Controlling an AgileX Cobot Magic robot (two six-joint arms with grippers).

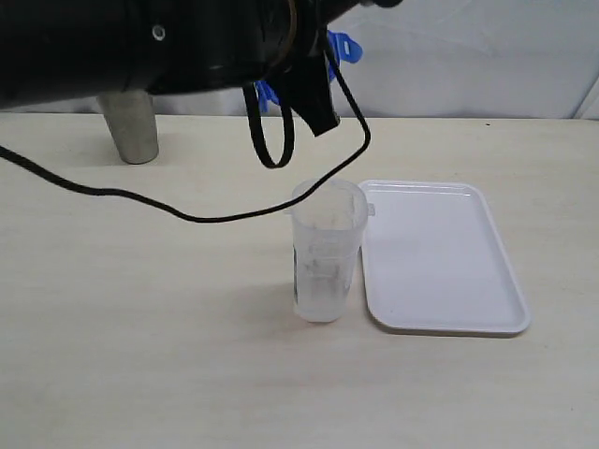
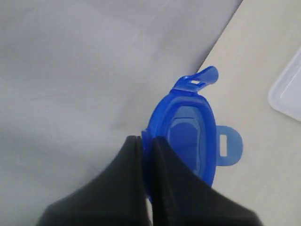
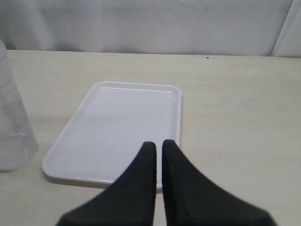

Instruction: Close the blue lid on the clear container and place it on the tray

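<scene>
**Exterior view.** The container [image 1: 326, 251] is standing upright and open-topped at centre frame. It is clear with faint dark markings, and its right side is sitting just beside the left rim of the tray [image 1: 440, 323]; I cannot tell whether they touch. The tray is lying flat and white, right of centre. Bare pale surface [image 1: 140, 346] is stretching across the left and lower frame. A black arm [image 1: 131, 42] is filling the upper left, with only blue scraps of the lid [image 1: 344, 45] showing behind it, high above the container. A black cable [image 1: 112, 194] is sagging from the arm and crossing in front of the container's rim. A steel cup [image 1: 131, 126] is standing at upper left, well apart.

**Left wrist view.** The left tool [image 2: 146, 141] is clenching the lid's [image 2: 188, 136] rim and holding it in the air. Two flaps are sticking out, one toward the top and one toward the right. A tray corner [image 2: 289, 92] is showing at the right edge.

**Right wrist view.** The right tool [image 3: 159, 143] is hanging at lower centre, clenched on nothing, over the tray's [image 3: 113, 141] near rim. The container [image 3: 14, 127] is standing at the left edge. Open surface is lying right of the tray.
</scene>
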